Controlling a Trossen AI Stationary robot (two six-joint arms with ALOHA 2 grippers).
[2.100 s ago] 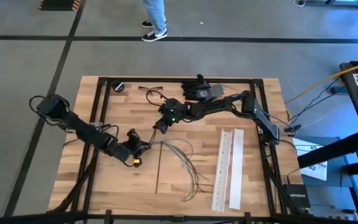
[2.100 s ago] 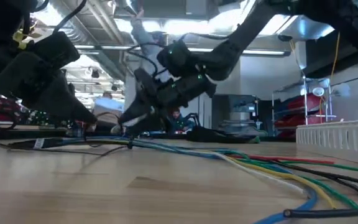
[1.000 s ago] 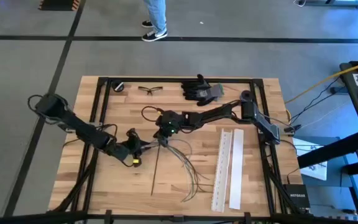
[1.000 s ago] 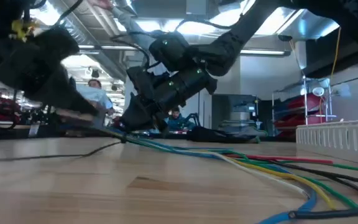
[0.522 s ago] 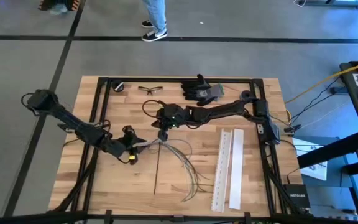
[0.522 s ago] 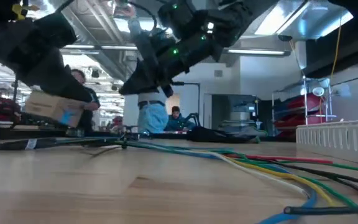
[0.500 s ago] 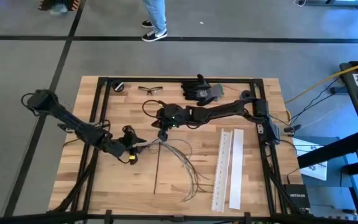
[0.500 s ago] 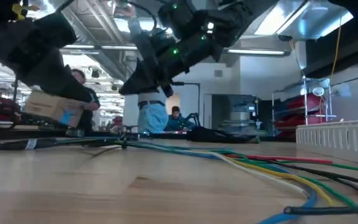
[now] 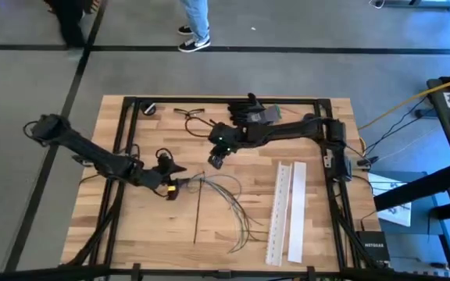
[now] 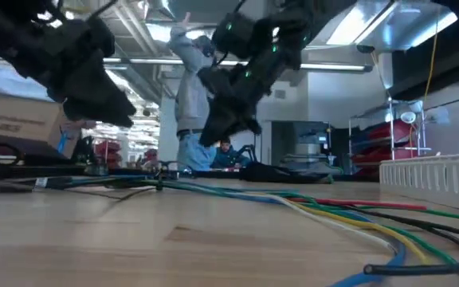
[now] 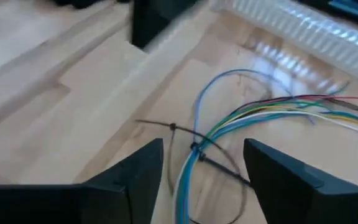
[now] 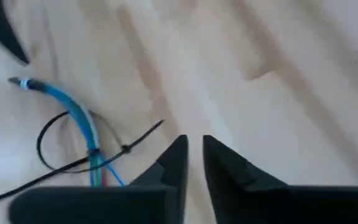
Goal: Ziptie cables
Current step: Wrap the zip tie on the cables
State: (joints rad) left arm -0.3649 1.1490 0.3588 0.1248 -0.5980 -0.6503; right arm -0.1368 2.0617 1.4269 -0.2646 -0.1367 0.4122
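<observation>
The cables (image 9: pixel 229 204) lie fanned on the table (image 9: pixel 319 218), gathered at one end just in front of the left gripper (image 9: pixel 180 176); from there they spread away toward the two white perforated strips (image 9: pixel 286 211). In the left wrist view a thin dark zip tie (image 11: pixel 194 149) is wrapped around the gathered end of the coloured wires, its tail sticking out to one side, but it still hangs in a wide, loose loop, so the binding at that end isn't done. What seems left is snugging and trimming that tie and perhaps a second tie farther along, since the far ends are loose and splayed. The left gripper hovers just short of the tied point with its fingers spread wide and nothing between them; the bundle shows in the gap ahead of it, untouched. The right gripper (image 9: pixel 216 160) hangs above the table, beyond the bundle's tied end and apart from it, its fingers (image 12: pixel 166 168) drawn nearly together with only a narrow slit between them and nothing gripped; the tie and the blue wire sit off to one side of it. A black glove (image 9: pixel 250 112) and a pair of safety glasses (image 9: pixel 186 112) lie behind the right gripper.
</observation>
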